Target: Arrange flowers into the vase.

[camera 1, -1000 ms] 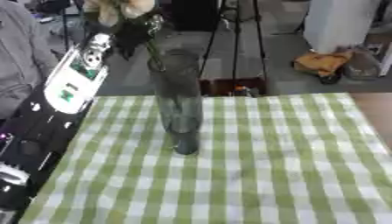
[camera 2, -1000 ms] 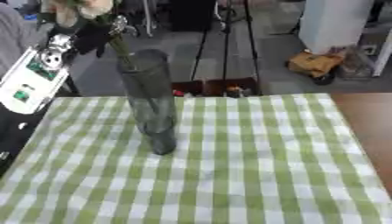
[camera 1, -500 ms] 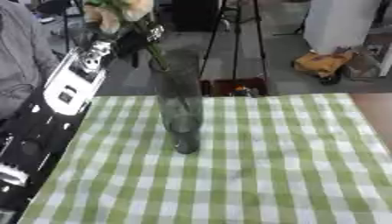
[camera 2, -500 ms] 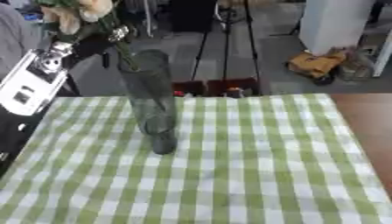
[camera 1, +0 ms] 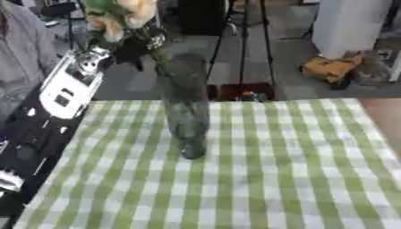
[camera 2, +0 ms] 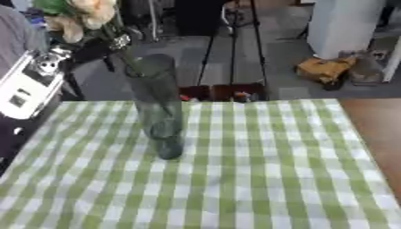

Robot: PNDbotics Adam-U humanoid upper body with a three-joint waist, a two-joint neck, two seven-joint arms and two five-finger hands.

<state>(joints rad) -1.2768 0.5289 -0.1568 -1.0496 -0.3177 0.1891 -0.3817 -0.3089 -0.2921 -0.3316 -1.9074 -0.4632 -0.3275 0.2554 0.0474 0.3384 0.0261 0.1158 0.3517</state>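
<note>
Your left hand (camera 1: 134,47) is working high at the upper left, just above and beside the mouth of the vase (camera 1: 185,105); its dark fingers are curling round the stems of the flowers (camera 1: 121,13), gripping them just under the blooms; the pale peach heads and green leaves are sitting above your hand near the top edge of the view, and a green stem is slanting down from your grasp into the top of the vase, though how far down it is reaching inside the glass you cannot tell; the vase itself is a tall, clear, grey-green cylinder, and it is standing upright on the green-and-white checked tablecloth (camera 1: 297,179), left of the middle; your left arm (camera 1: 47,112) is running up along the left side of the table, black with a white panel; your right hand is not showing in either view.
</note>
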